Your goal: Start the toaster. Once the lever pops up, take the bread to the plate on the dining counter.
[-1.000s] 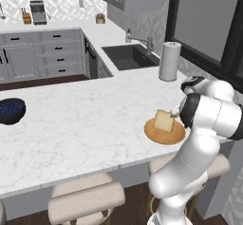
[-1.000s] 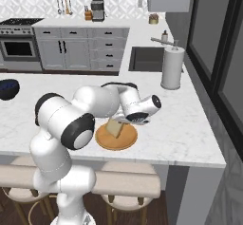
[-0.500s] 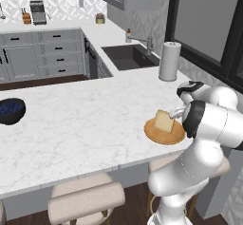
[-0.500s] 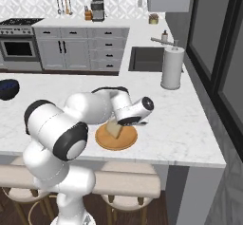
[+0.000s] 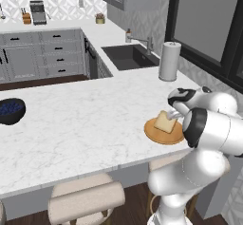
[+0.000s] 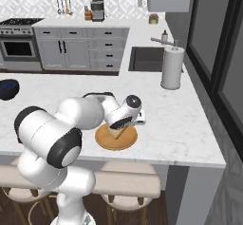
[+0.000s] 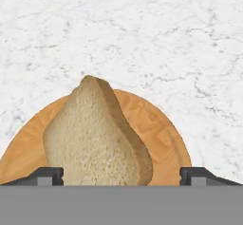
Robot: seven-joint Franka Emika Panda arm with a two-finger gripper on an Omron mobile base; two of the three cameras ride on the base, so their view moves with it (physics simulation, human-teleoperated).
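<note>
Dining counter [image 5: 85, 124] fills mid-frame, plate [image 7: 161, 129] at lower centre of hand view with the bread [image 7: 95, 134] on it, gripper [image 7: 121, 174] spread wide either side, gripping nothing; looks like release step, next lift straight off.

A wide stretch of the long white marble dining counter [image 5: 85, 124] is lying bare across the middle of the left base view. The dark bowl of blue berries [image 5: 10, 110] is sitting at the far left edge, the white paper towel roll [image 5: 169, 61] is standing at upper right, and the round orange-brown wooden plate [image 5: 161, 133] with the tan bread slice [image 5: 165, 122] is occupying the right.
</note>
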